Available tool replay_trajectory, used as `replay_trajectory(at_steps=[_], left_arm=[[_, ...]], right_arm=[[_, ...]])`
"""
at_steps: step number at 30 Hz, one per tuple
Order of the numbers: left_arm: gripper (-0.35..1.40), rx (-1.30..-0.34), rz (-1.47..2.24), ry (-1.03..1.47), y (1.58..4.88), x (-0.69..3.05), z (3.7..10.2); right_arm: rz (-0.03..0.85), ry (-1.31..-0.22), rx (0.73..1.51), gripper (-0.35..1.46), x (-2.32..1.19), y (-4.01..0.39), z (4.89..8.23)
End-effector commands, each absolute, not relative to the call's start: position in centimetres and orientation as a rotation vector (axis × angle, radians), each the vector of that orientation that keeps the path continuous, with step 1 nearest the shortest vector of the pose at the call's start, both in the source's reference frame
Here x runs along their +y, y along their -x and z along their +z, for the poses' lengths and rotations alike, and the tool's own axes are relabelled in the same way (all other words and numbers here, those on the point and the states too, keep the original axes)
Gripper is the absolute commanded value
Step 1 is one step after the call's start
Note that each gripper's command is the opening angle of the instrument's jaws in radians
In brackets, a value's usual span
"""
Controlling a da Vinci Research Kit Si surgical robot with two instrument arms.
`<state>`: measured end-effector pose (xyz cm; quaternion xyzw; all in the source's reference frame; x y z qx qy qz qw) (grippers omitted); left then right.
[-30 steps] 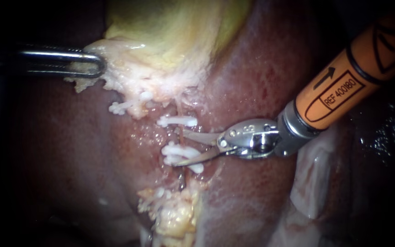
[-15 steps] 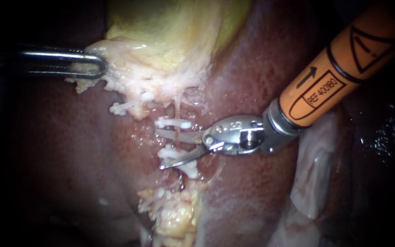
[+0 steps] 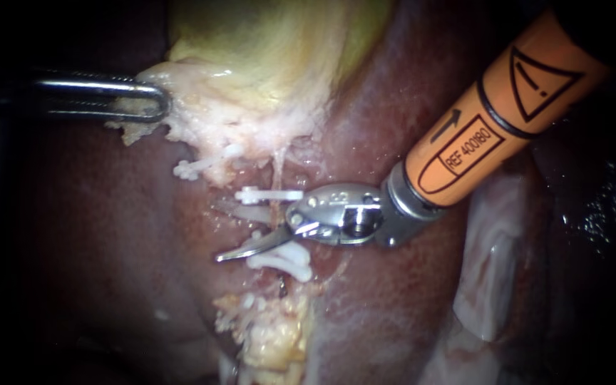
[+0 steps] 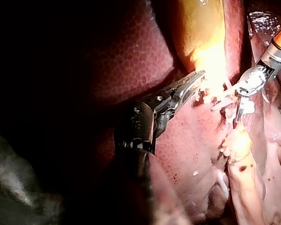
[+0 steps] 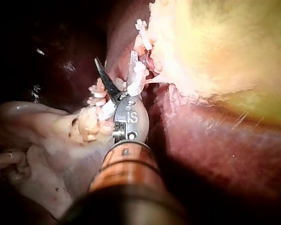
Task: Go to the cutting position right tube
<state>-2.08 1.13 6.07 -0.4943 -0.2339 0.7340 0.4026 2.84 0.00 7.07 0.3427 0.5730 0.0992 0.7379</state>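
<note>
A thin pale tube (image 3: 277, 170) runs down from the yellow gallbladder (image 3: 272, 57) across the liver (image 3: 101, 235). One white clip (image 3: 269, 194) crosses it above, and more white clips (image 3: 283, 258) lie below. My right instrument (image 3: 219, 232), orange-shafted with two curved blades, is open; the tube's stretch between those clips lies between its blades. In the right wrist view the blades (image 5: 114, 70) stand spread among the clips. My left instrument (image 3: 152, 107) is shut on the gallbladder's pale lower edge, as the left wrist view (image 4: 194, 80) also shows.
Another white clip (image 3: 192, 168) sits left of the tube under the gallbladder's edge. A yellowish fatty lump (image 3: 272, 335) lies below the clips. Pale tissue folds (image 3: 486, 278) lie under the orange shaft on the right.
My right instrument has slid left, its open blades now reaching past the tube between the clips. The left instrument and the gallbladder have held still.
</note>
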Motion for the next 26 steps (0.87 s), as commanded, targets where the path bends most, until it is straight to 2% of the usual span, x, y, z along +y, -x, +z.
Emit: replay_trajectory(at_steps=[1,13,26], left_arm=[[-0.35,-0.591,1.855,1.248,2.08,1.13,6.07],[-0.35,-0.592,1.855,1.249,2.06,1.12,6.07],[-0.35,-0.591,1.855,1.249,2.08,1.13,6.09]], right_arm=[[0.220,-0.760,1.256,1.29,0.00,-2.83,7.02],[0.254,-0.808,1.242,1.29,-0.05,-2.78,6.70],[0.277,-0.825,1.230,1.29,-0.07,-2.80,6.71]])
